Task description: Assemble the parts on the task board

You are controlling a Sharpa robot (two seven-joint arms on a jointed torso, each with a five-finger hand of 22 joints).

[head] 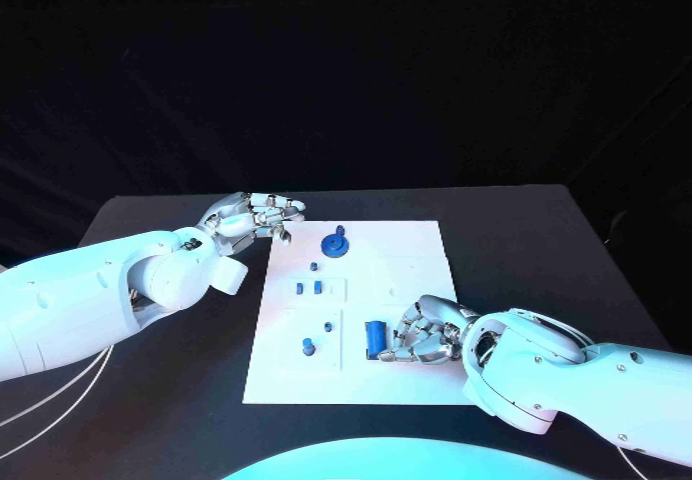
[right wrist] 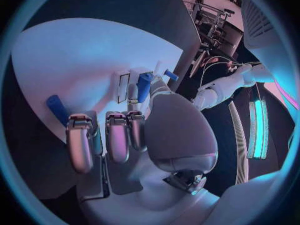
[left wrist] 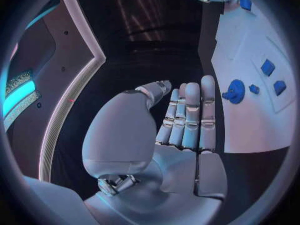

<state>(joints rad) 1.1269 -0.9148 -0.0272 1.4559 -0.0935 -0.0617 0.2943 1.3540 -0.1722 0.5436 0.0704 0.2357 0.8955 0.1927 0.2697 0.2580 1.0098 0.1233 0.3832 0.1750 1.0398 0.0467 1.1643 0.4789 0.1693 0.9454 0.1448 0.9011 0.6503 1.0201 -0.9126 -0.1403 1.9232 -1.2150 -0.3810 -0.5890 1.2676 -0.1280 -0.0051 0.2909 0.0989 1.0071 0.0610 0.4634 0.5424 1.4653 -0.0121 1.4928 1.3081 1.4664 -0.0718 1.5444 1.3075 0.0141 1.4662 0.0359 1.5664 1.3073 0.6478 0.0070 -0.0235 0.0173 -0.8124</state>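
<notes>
Right hand (head: 428, 335) curls its fingers beside the blue plastic cylinder (head: 375, 338) at the near right of the white task board (head: 418, 250). It looks light, rigid and slick, so grip its round sides. Left hand (head: 257, 216) hovers released at the board's far-left corner.

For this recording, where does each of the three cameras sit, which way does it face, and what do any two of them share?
Head view: on the robot's head, facing down at the white task board; both white arms, left hand, right hand.
Left wrist view: behind the left hand, facing the board's edge and blue gear-shaped part.
Right wrist view: behind the right hand, facing the board.
Shared: head and left wrist views both show the gear-shaped part.
</notes>
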